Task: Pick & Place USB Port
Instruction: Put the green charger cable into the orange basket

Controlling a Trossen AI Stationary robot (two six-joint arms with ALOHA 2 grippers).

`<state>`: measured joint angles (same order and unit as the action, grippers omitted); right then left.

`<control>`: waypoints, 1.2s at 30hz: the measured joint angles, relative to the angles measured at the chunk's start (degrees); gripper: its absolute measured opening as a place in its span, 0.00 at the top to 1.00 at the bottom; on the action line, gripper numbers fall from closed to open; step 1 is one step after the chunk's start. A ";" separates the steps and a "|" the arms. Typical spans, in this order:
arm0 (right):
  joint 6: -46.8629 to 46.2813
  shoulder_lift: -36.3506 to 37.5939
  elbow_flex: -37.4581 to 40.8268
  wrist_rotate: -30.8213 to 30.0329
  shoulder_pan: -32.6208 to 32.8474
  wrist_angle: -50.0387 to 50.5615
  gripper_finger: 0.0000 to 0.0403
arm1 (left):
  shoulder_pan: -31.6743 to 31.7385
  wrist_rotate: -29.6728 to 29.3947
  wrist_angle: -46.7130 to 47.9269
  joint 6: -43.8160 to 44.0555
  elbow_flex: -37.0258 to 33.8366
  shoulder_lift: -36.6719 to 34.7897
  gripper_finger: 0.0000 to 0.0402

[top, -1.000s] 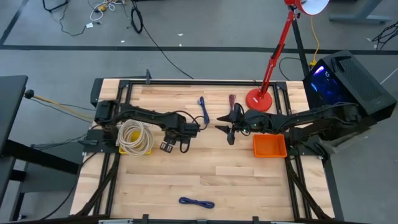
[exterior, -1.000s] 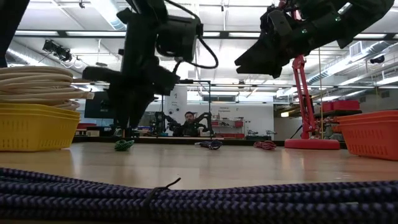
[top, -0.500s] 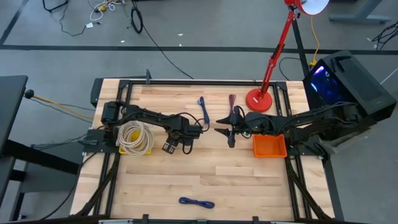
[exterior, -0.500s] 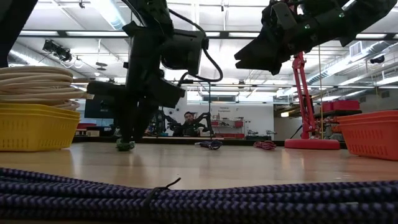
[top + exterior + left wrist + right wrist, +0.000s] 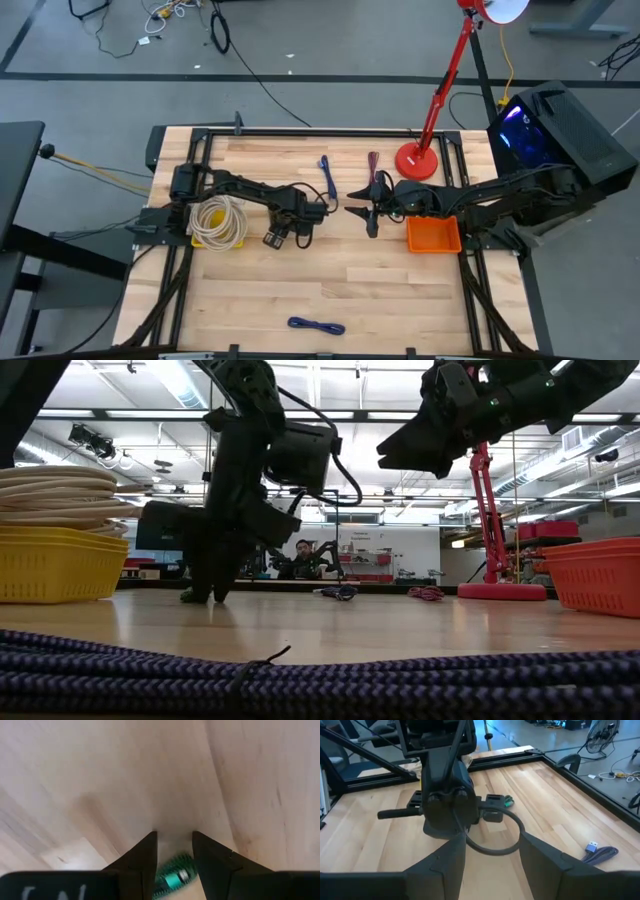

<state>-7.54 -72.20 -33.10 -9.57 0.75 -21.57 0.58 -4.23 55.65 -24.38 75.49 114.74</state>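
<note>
A small green USB cable bundle (image 5: pixel 172 876) lies on the wooden table (image 5: pixel 380 290), left of the middle. My left gripper (image 5: pixel 174 851) points straight down over it, open, with one finger on each side of the bundle and its tips down at the table top (image 5: pixel 203 596). From above, the gripper (image 5: pixel 299 224) hides the bundle. In the right wrist view a bit of the green bundle (image 5: pixel 507 799) shows behind the left hand. My right gripper (image 5: pixel 360 213) hangs open above the table's middle, pointing at the left hand. My left gripper straddles the green cable bundle (image 5: pixel 176 870) from above, fingers pointing down. Whether the fingers touch the bundle, I cannot tell. The bundle lies flat on the table.
A yellow basket with a coil of white rope (image 5: pixel 217 220) stands left of the left hand. An orange bin (image 5: pixel 433 236) and a red lamp base (image 5: pixel 416 160) are at the right. Blue (image 5: pixel 327 176) and red (image 5: pixel 374 164) cables lie at the far side, a dark blue one (image 5: pixel 316 325) at the near edge.
My left gripper has sunk to the table and shifted a little toward the table's right edge, coming down around the green bundle. The gap between its fingers looks unchanged. The bundle has stayed in place.
</note>
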 joint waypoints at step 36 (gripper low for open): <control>1.15 0.00 0.00 -1.10 0.00 0.23 0.54 | 3.72 -2.92 9.44 26.35 6.40 -4.48 0.71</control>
<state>-6.39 -72.20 -33.10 -10.67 0.75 -21.34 4.30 -7.15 65.09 1.97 81.89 110.25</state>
